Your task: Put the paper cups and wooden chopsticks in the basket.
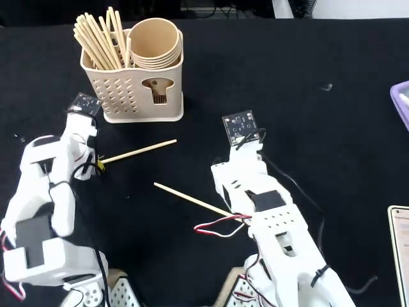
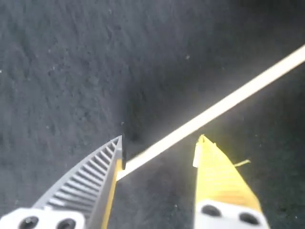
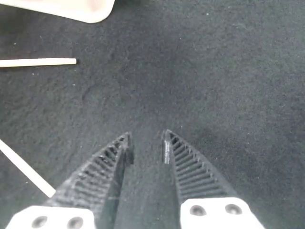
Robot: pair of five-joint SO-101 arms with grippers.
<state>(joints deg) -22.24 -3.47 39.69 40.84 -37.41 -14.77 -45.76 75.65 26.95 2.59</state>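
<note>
High view: our left gripper [image 1: 96, 165] sits at the end of one loose wooden chopstick [image 1: 137, 152], left of centre in the frame.
We see its fingers spread wide in the left wrist view, with that chopstick's end lying between them, close against the grey finger and not yet pinched. Its long axis runs from the gripper up and to the right, ending just below the basket [image 1: 140, 96] at upper left, which already holds stacked paper cups [image 1: 155, 41] and a bundle of chopsticks [image 1: 99, 38]. We judge a close here would catch the stick at its very end, so it may swing. A second chopstick [image 1: 192, 199] lies at lower centre, slanting under the right arm. Our right gripper [image 3: 147, 143] is only narrowly parted and holds nothing.
</note>
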